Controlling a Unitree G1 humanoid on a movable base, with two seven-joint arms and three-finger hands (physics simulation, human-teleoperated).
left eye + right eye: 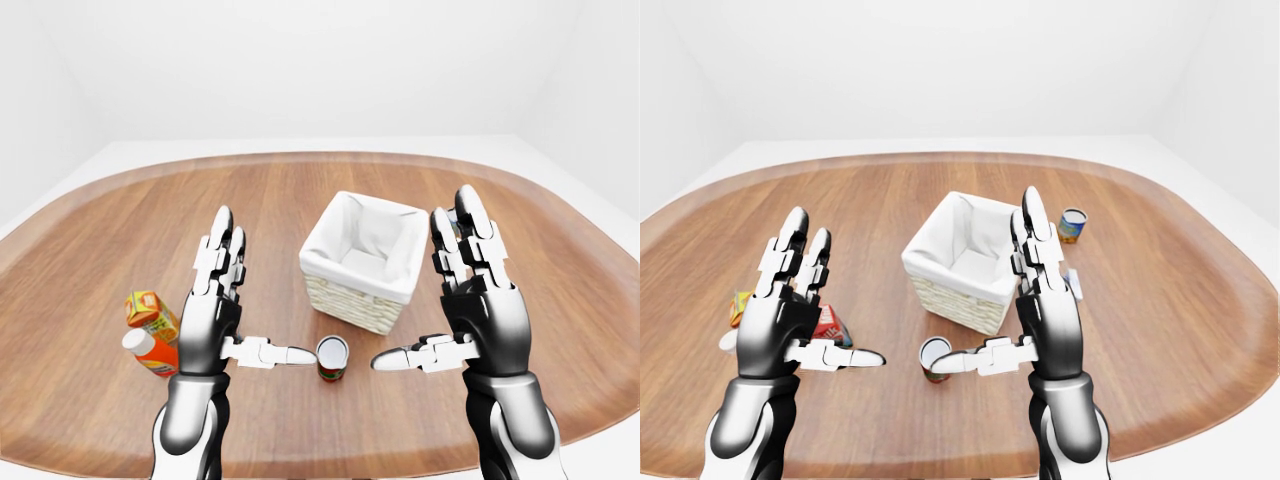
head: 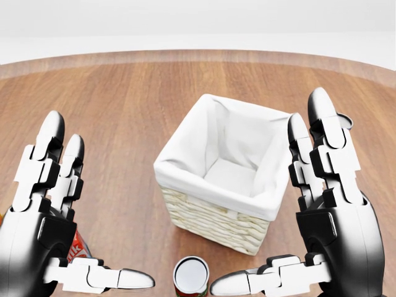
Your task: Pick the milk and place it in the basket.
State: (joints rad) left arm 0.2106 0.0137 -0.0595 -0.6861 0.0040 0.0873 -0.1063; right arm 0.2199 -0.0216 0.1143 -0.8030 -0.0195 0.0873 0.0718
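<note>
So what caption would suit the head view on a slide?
Both open hands, left hand and right hand, raised beside the white-lined basket, can below, milk mostly hidden.
</note>
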